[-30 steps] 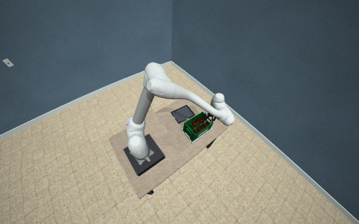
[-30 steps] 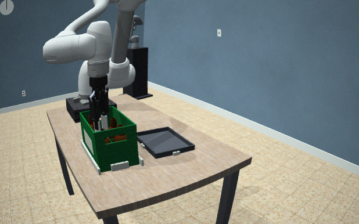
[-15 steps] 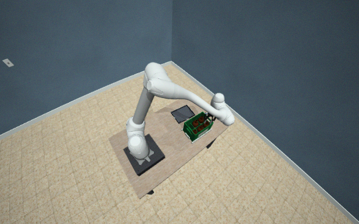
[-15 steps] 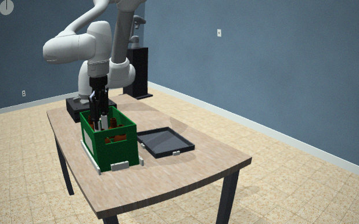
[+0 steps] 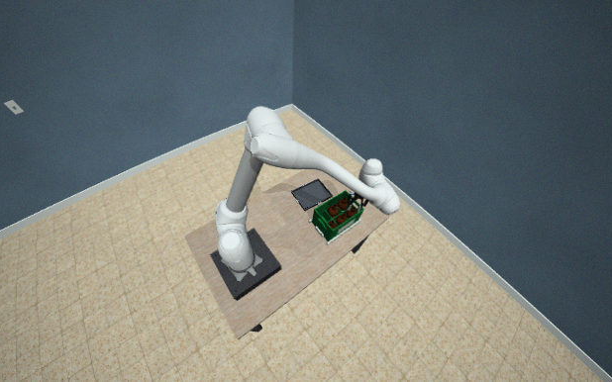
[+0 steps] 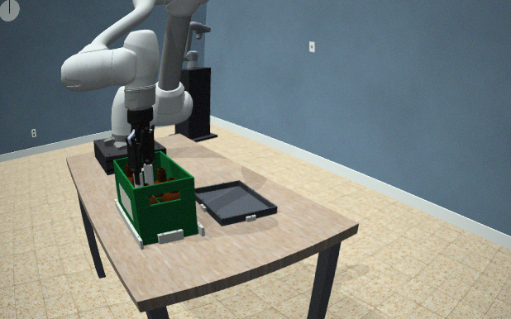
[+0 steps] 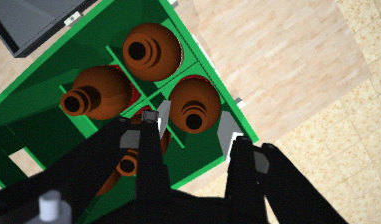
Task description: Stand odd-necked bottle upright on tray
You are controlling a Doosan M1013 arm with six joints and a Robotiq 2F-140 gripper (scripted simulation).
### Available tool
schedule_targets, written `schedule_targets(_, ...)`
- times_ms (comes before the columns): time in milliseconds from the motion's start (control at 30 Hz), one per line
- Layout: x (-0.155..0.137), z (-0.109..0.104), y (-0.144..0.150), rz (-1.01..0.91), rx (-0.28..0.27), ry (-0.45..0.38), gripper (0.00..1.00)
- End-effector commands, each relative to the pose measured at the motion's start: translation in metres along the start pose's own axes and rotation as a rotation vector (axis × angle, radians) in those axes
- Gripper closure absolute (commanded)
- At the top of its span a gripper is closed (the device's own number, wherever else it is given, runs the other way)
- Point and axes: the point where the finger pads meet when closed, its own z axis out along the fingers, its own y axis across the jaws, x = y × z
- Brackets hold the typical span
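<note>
— Where do we find the bottles?

— All standing in the green crate on the table. In the wrist view we see three clearly: one bottle in a corner cell, a second beside it, a third further in. Another bottle is mostly hidden under our arm.

— And our gripper?

— The gripper is lowered into the crate, fingers partly open, one pad on each side of the corner bottle. We grip nothing.

— The tray?

— The dark tray lies just beside the crate.
</note>
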Motion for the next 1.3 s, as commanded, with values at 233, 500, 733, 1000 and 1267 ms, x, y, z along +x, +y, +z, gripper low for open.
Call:
schedule_targets(233, -0.0002, 0.0035, -0.0025, -0.008, 0.003, -0.002, 0.62)
schedule_targets(500, -0.0002, 0.0035, -0.0025, -0.008, 0.003, -0.002, 0.62)
schedule_targets(733, -0.0002, 0.0035, -0.0025, -0.008, 0.003, -0.002, 1.00)
schedule_targets(1000, -0.0002, 0.0035, -0.0025, -0.008, 0.003, -0.002, 1.00)
schedule_targets(1267, -0.0002, 0.0035, -0.0025, -0.008, 0.003, -0.002, 1.00)
